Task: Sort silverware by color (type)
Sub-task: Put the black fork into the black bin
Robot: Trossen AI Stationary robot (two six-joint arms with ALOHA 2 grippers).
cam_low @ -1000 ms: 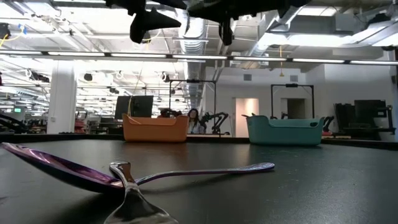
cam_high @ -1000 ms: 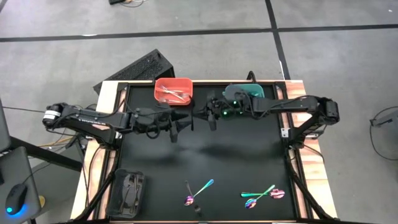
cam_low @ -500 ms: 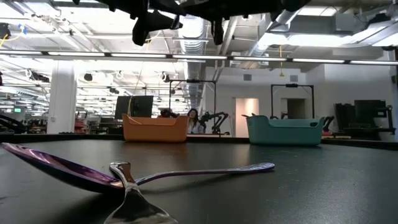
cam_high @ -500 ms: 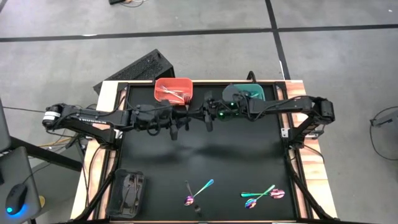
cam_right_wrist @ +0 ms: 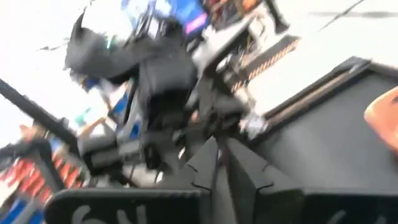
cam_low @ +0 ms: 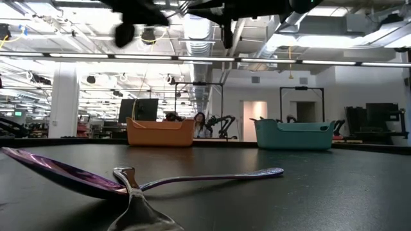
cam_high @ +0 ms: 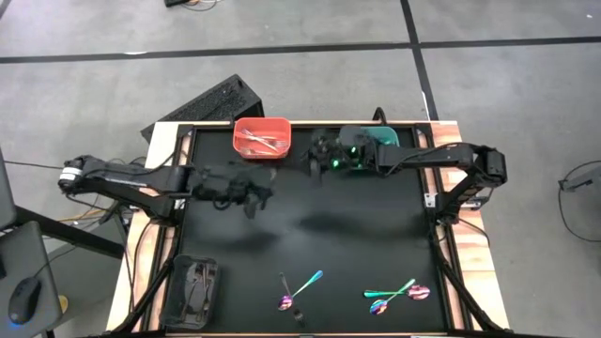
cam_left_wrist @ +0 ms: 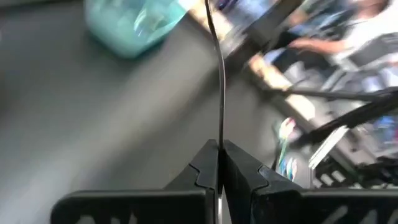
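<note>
High over the far half of the black table, my left gripper [cam_high: 255, 195] is shut on a thin dark piece of silverware [cam_left_wrist: 220, 93], which shows edge-on in the left wrist view. My right gripper [cam_high: 315, 167] hangs a little to its right, in front of the teal bin [cam_high: 377, 139]. Its fingers [cam_right_wrist: 208, 152] stand a narrow gap apart with nothing between them. Rainbow and teal-handled spoons [cam_high: 302, 286] [cam_high: 396, 296] lie flat near the front edge. Silver pieces lie in the red bin [cam_high: 262, 137]. My left gripper pinches the dark piece between its two fingers, at the end beside the fingertips [cam_left_wrist: 219, 142]; which end that is I cannot tell. The fingers reach in from the table's left and lie along the piece. It sticks straight out past them, clear of the table.
A black bin [cam_high: 192, 289] stands at the near left corner. A purple spoon [cam_low: 64, 172] and a silver piece [cam_low: 138, 205] lie right before the low camera. The middle of the table [cam_high: 310, 235] is bare black mat.
My left gripper has shut on the dark piece beside my right gripper, then drawn back toward the table's left edge with it, rolling as it went. My right gripper has stayed near the teal bin.
</note>
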